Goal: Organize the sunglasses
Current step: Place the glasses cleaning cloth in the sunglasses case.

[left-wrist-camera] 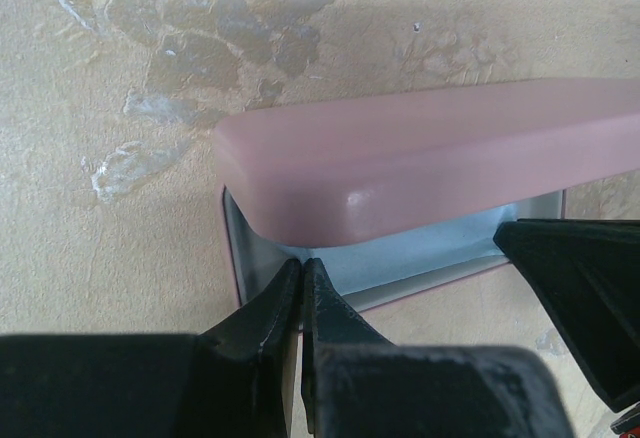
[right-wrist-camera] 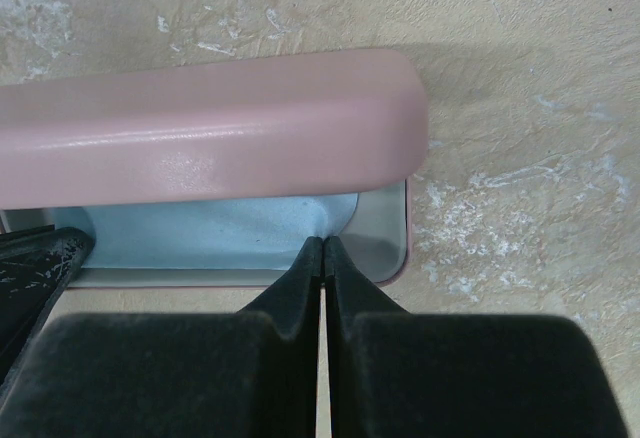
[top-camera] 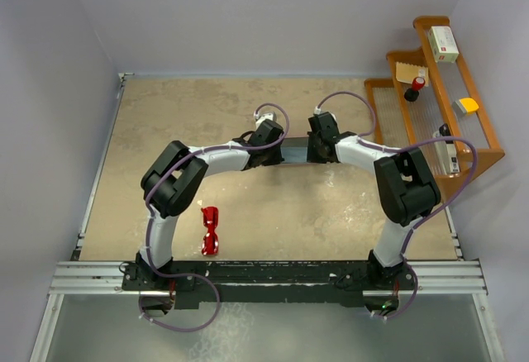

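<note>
The sunglasses lie on the table by the left arm's base, well apart from the pink case. The left gripper and right gripper are closed, pinching the blue cloth inside; pulling unevenly could drag the case

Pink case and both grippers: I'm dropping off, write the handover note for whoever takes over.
Left gripper: shut, tips at a corner of the light blue cloth inside the open pink case.
Right gripper: shut on the cloth's other end.
Red sunglasses: on the table by the left arm's base, outside the case.
Done: cloth laid in. Left: release, load sunglasses, close case.
</note>
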Motion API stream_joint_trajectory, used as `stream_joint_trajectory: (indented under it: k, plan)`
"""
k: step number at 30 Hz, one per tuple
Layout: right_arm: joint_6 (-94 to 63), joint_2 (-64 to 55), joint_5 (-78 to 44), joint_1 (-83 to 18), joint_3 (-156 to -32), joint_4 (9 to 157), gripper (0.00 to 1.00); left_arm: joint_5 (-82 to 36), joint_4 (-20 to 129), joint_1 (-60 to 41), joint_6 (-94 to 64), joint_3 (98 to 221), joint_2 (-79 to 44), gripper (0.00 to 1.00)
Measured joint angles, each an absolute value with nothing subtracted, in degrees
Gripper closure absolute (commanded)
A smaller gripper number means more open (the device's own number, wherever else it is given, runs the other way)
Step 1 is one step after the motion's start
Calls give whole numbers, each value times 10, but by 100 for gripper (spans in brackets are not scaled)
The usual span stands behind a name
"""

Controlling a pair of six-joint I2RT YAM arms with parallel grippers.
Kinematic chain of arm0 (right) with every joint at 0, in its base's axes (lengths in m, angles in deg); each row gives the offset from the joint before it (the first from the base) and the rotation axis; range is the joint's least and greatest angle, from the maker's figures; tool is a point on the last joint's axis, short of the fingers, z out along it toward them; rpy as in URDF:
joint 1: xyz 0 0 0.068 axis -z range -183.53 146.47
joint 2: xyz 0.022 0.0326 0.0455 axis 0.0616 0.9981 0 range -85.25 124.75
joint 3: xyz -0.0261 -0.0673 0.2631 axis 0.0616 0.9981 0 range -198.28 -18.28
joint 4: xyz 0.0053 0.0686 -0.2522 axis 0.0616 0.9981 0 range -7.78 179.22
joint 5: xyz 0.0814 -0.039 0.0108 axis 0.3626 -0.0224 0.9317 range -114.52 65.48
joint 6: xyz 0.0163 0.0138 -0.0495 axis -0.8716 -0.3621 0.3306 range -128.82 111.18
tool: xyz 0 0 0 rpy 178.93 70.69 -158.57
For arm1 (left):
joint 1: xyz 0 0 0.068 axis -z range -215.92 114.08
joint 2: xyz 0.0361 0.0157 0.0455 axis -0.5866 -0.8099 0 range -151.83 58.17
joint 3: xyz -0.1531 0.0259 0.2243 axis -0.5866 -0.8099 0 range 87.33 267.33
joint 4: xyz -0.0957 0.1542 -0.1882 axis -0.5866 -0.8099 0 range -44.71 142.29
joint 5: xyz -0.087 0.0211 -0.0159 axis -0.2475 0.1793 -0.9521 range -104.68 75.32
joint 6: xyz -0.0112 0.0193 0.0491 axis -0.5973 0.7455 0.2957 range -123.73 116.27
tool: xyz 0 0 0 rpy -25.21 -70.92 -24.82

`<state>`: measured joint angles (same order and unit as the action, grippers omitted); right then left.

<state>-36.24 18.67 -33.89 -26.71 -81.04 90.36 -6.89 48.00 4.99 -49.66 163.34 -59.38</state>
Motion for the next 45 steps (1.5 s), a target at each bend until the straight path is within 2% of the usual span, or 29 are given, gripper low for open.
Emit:
stream_joint_trajectory:
  k: [19,22,25,27,41,45]
  plan:
    - [-359,195,-346,-267,-813,899,100,-71,479,50,-496,1634,-594,100]
    - [-358,195,-346,-267,-813,899,100,-70,478,50,-496,1634,-594,93]
    - [-358,195,-346,-267,-813,899,90,-68,475,50,-496,1635,-594,89]
    - [-357,195,-346,-267,-813,898,87,-65,470,51,-495,1638,-594,87]
    - [-356,195,-351,-267,-813,896,85,-31,425,57,-483,1660,-594,85]
    - [-355,195,-354,-267,-813,896,81,-21,412,60,-475,1667,-594,85]
